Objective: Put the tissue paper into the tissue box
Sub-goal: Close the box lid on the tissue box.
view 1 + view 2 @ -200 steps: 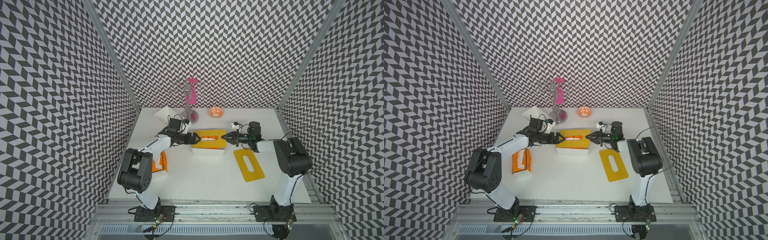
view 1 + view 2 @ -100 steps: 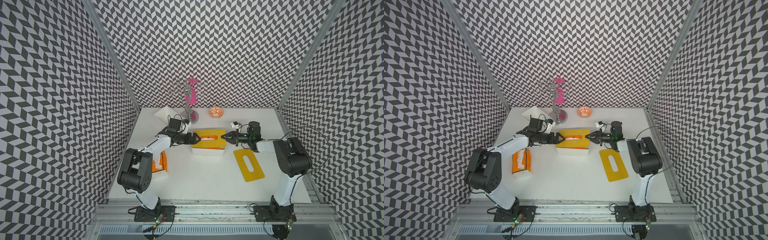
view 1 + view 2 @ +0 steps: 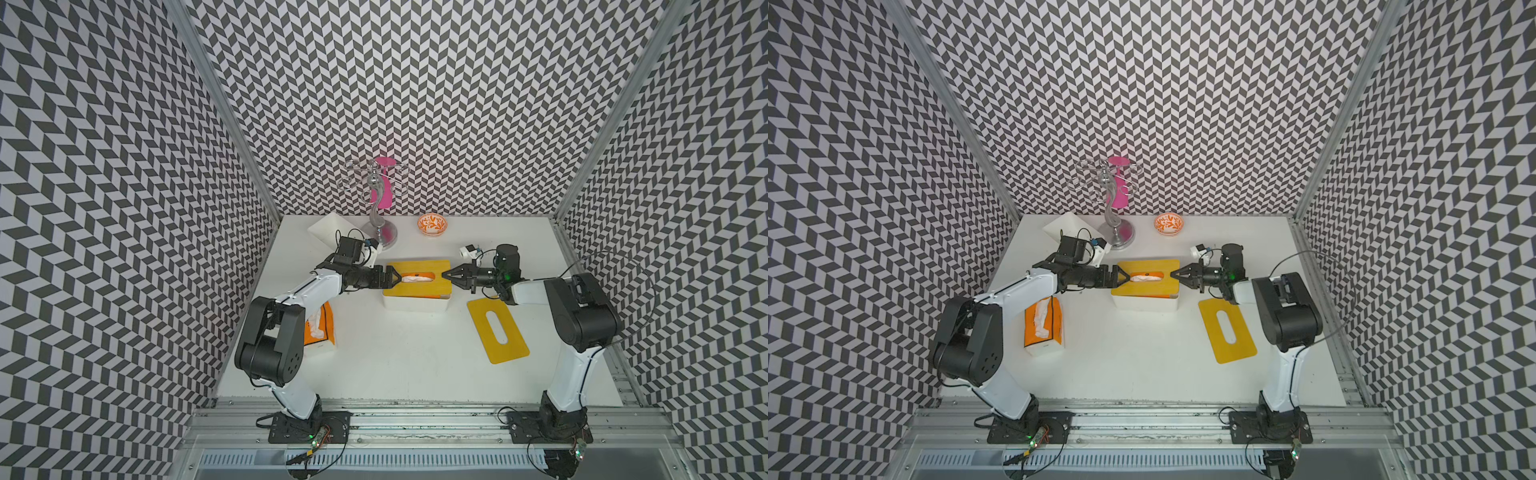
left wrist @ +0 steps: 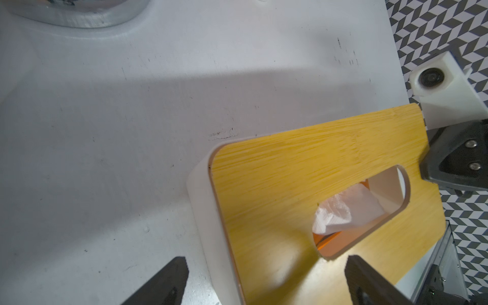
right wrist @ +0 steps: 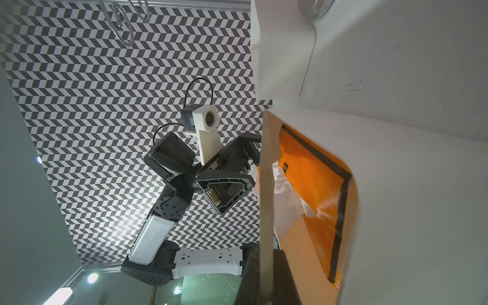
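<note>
Left claw [image 3: 397,278] jaws wide apart, over lid [image 3: 415,266] near slot, gripping nothing. Right claw [image 3: 445,275] pinched shut on lid's opposite end. Tissue [image 4: 343,211] inside box [image 3: 415,305], white tuft showing at slot. Likely light, limp, tears easily; pinch tuft mid-fold, pull gently.

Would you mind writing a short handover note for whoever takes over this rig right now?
Left gripper: open, empty, at the left end of the bamboo lid.
Right gripper: shut on the lid's right edge, which sits raised.
Done: orange tissue pack inside the white tissue box, tissue showing in the slot.
Left: probably seat the lid flush and release. A spare lid and second pack lie aside.
</note>
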